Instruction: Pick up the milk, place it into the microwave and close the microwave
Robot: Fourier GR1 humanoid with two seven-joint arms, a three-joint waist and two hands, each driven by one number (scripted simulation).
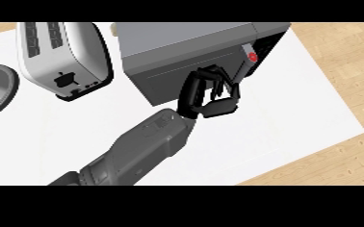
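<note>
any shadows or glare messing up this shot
Head view: the light is flat and even, with no cast shadow on the counter below the left hand. The toaster looks pale, almost washed out. The front of the microwave is darker than its top.

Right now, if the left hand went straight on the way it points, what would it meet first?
The microwave. The left hand points up and right at its front, just left of the red button. It looks to be already against that front, though depth is unclear from this view.
</note>
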